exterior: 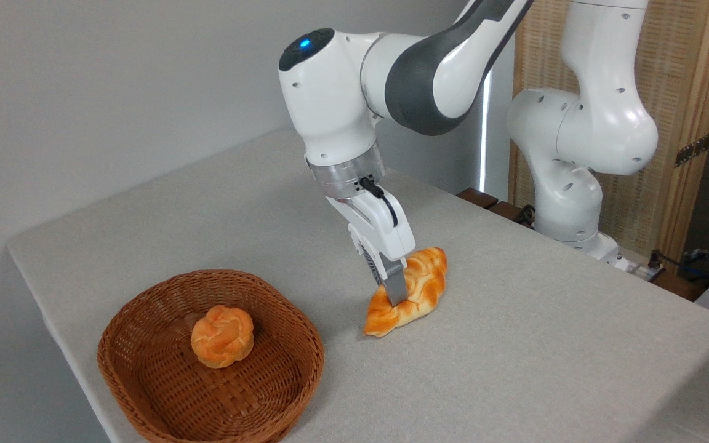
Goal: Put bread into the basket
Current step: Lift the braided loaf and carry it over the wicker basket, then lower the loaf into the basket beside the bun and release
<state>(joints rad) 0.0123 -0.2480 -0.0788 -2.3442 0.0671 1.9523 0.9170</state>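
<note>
One loaf, the bread [413, 294], is lying on the counter [514, 344] at three o'clock of the basket [145, 394], the tool [393, 290] clamping its middle; its ends risk catching the rim.

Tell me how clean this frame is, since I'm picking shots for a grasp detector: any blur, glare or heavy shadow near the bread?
Fixed camera: sharp throughout, no motion blur on the gripper or the bread. Lighting is soft and even; only a faint shadow lies on the table beside the loaf. Mild highlights on the arm's white shell, none on the basket or the bun.
</note>
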